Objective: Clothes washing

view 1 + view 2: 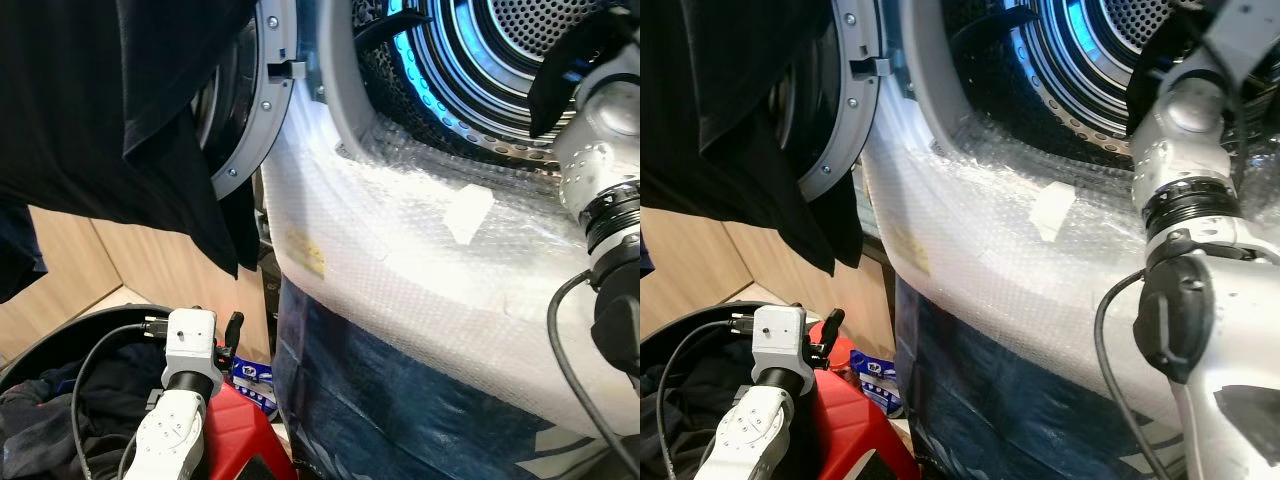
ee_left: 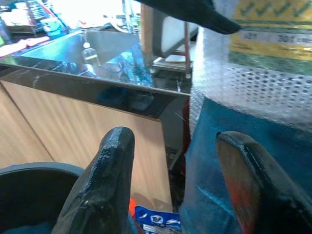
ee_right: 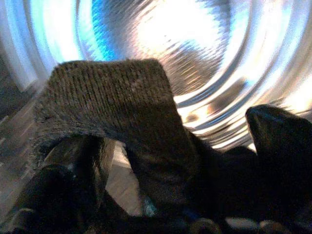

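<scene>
A dark knit garment hangs over one finger of the open right end effector inside the drum, upper right of the frame. One black garment is draped over the door, upper left; more clothes remain in one basket, lower left. Loading is judged partly done. The left end effector is spread, empty.

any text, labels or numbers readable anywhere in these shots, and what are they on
"301": the clearest number on the yellow label under the washer's bubble wrap; the number to its left and the printed lines around it are too blurred to read.
Green check marks: along the top of that same label.
Blue packet by the bin: a white logo, too small to read.
Yellow sticker on the washer front: text too small to read.
</scene>
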Motion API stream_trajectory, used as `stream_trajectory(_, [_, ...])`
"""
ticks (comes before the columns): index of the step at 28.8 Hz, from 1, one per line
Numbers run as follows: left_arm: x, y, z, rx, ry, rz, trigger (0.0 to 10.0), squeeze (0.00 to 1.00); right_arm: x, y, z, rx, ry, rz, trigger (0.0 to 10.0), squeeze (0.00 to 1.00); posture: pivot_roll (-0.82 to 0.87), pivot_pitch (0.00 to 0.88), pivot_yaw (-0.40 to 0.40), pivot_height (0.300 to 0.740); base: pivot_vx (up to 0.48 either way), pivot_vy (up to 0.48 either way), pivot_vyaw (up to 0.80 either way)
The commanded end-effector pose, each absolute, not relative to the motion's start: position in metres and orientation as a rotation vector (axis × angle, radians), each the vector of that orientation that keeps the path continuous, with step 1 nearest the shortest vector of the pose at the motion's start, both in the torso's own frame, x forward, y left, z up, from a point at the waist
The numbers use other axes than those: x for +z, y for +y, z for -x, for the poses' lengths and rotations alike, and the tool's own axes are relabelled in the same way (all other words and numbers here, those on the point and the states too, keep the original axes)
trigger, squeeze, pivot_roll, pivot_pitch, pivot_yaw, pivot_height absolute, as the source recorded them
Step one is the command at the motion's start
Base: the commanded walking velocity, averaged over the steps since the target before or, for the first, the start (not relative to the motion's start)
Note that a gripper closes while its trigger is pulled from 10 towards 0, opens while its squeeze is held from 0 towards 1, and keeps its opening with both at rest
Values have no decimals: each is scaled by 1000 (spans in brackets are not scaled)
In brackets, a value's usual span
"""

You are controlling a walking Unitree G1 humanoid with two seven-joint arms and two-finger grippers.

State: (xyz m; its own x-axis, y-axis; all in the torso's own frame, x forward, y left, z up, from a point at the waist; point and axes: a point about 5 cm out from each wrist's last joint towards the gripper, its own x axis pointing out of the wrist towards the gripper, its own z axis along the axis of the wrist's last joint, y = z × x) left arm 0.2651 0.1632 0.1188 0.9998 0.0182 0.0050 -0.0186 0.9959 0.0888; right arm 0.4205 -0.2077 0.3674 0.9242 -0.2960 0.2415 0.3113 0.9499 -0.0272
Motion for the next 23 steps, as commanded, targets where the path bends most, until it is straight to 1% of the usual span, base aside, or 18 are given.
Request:
stream_trajectory(1, [122,160,-266,-8,-8,-86,10000,0,364,-182,-425,-137,-199,295,10000,0,4,0,32,740,0,0,0])
stream_trajectory(2, [123,160,-265,-12,-7,-87,10000,0,365,-179,-425,-118,-205,384,10000,0,4,0,32,740,0,0,0])
stream_trajectory(3, [124,159,-266,-14,-8,-85,10000,0,377,-186,-422,-204,-247,447,10000,0,2,0,32,740,0,0,0])
stream_trajectory(4, [124,159,-266,-14,-8,-85,10000,0,377,-186,-422,-204,-247,447,10000,0,2,0,32,740,0,0,0])
stream_trajectory(6, [124,158,-266,-14,-9,-83,10000,0,392,-182,-420,-206,-298,544,10000,0,1,0,30,740,0,0,0])
stream_trajectory(7, [124,157,-266,-16,-9,-82,10000,0,404,-179,-417,-236,-347,732,10000,0,1,0,20,740,0,0,0])
stream_trajectory(9, [124,156,-266,-18,-10,-80,10000,0,412,-176,-415,-260,-384,867,10000,0,1,0,20,740,0,0,0])
stream_trajectory(10, [124,156,-266,-18,-10,-80,10000,0,419,-171,-413,-278,-419,1067,10000,0,2,0,15,740,0,0,0])
stream_trajectory(11, [124,155,-266,-18,-10,-79,10000,0,422,-167,-412,-294,-443,1179,10000,0,1,0,12,740,0,0,0])
stream_trajectory(12, [124,155,-267,-18,-10,-79,10000,0,424,-166,-411,-305,-459,1253,10000,0,2,0,9,740,0,0,0])
stream_trajectory(13, [124,154,-266,-16,-10,-77,10000,0,426,-159,-410,-332,-494,1502,10000,0,5,0,4,740,0,0,0])
stream_trajectory(14, [124,154,-266,-15,-11,-78,10000,0,426,-156,-410,-352,-514,1645,10000,0,7,0,-1,740,0,0,0])
stream_trajectory(16, [124,154,-266,-13,-11,-80,10000,0,426,-154,-410,-380,-542,1831,10000,0,10,0,-3,740,0,0,0])
stream_trajectory(17, [124,154,-266,-12,-12,-80,10000,0,425,-154,-410,-405,-554,2026,10000,0,11,0,-4,740,0,0,0])
stream_trajectory(18, [124,154,-266,-12,-12,-80,10000,0,424,-155,-410,-419,-564,2138,10000,0,14,0,-6,740,0,0,0])
stream_trajectory(19, [124,154,-266,-12,-12,-80,10000,0,424,-155,-410,-419,-564,2138,10000,0,14,0,-6,740,0,0,0])
stream_trajectory(21, [125,154,-266,-10,-13,-80,10000,0,423,-157,-410,-436,-559,2241,10000,0,16,0,-8,740,0,0,0])
stream_trajectory(23, [124,154,-266,-10,-13,-80,10000,0,422,-160,-410,-434,-535,2272,10000,0,14,0,-5,740,0,0,0])
